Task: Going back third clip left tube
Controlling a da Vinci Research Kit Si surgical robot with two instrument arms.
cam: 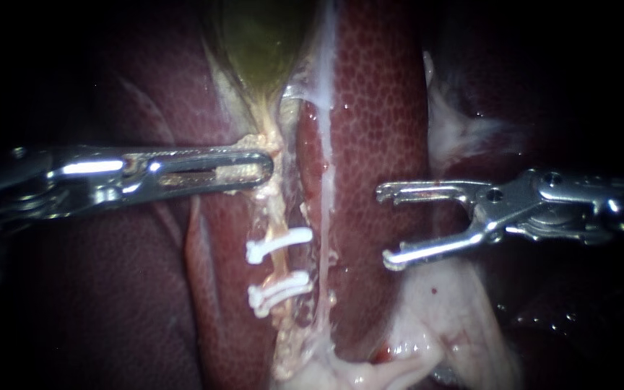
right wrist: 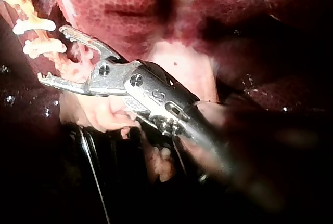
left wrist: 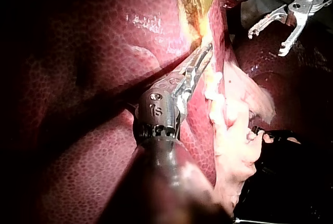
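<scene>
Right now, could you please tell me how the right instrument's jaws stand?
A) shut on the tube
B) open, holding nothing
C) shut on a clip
B: a wide gap shows between the jaws of the right instrument, which hold nothing and stand clear of the clipped tube.

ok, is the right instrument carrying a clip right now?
No, the right instrument has open jaws with nothing between them.
</scene>
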